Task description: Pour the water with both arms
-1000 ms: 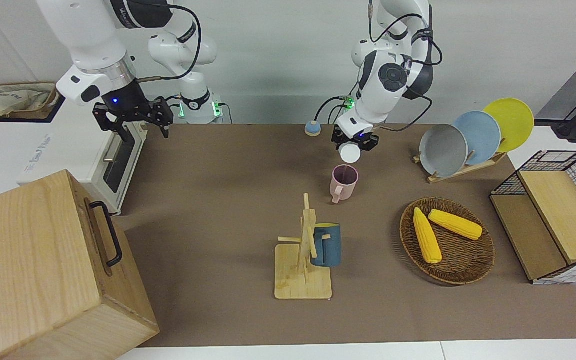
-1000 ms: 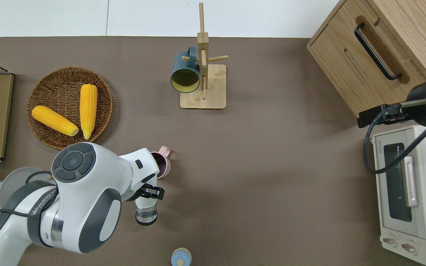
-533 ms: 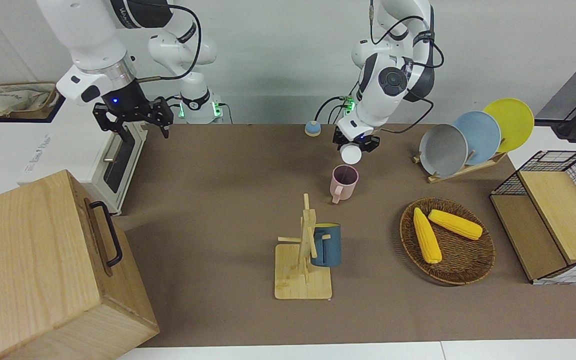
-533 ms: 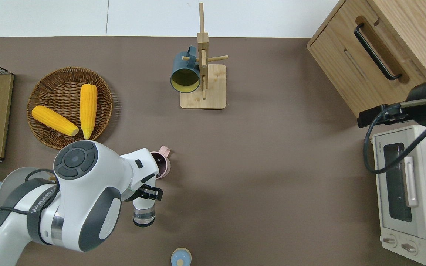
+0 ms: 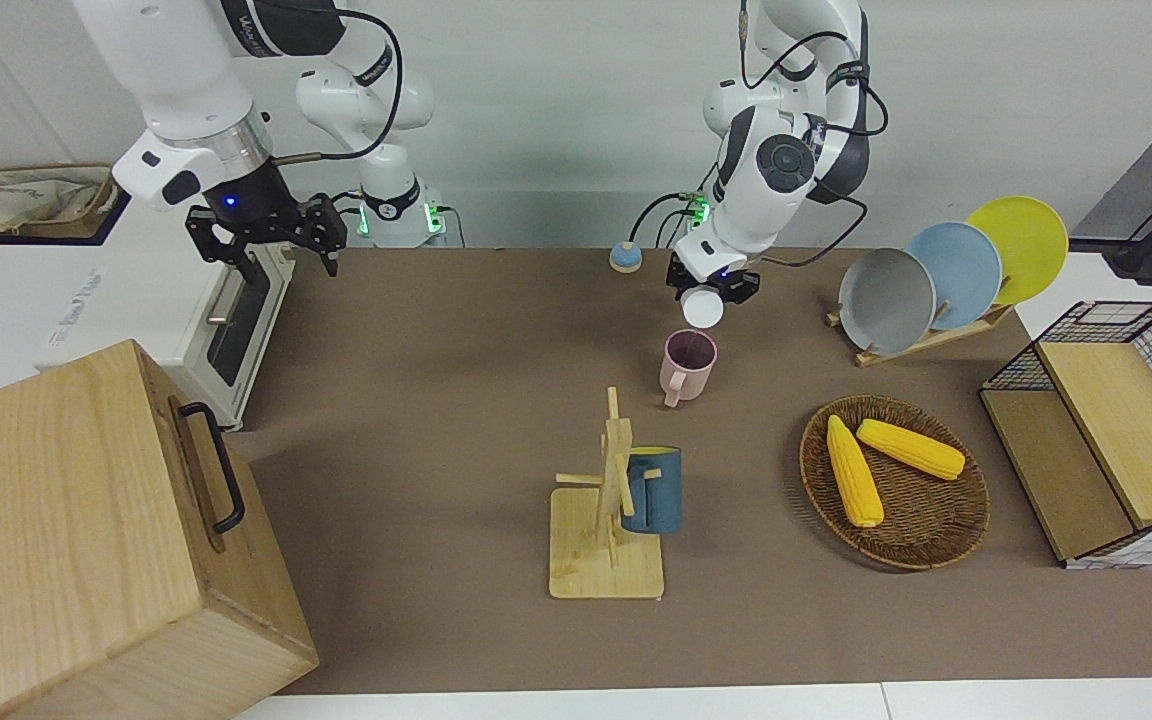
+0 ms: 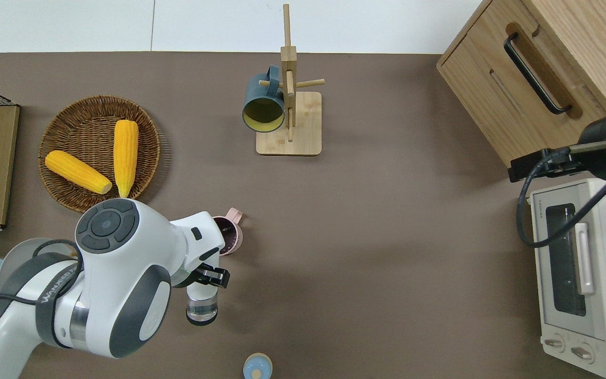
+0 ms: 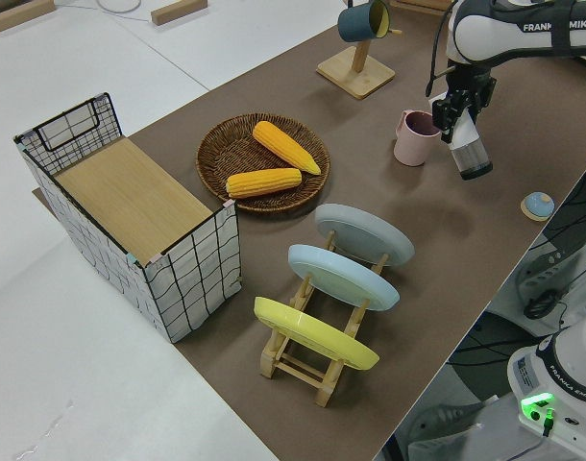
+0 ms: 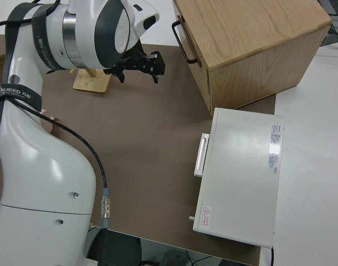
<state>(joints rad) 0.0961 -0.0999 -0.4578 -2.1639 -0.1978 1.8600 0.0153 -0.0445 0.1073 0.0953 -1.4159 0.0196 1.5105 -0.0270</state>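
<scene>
Clear bottle (image 6: 202, 307) clamped near its neck in left gripper (image 6: 211, 275), tilted beside pink mug (image 5: 688, 364); probably light, smooth, slippery. Right gripper (image 5: 269, 232) parked, spread.

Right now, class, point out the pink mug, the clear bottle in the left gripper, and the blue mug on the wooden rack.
pink mug (image 5: 688, 365): front view, on its side wall.
clear bottle (image 6: 201, 308): overhead view, on its body.
blue mug (image 5: 653, 490): front view, on its side wall.
</scene>
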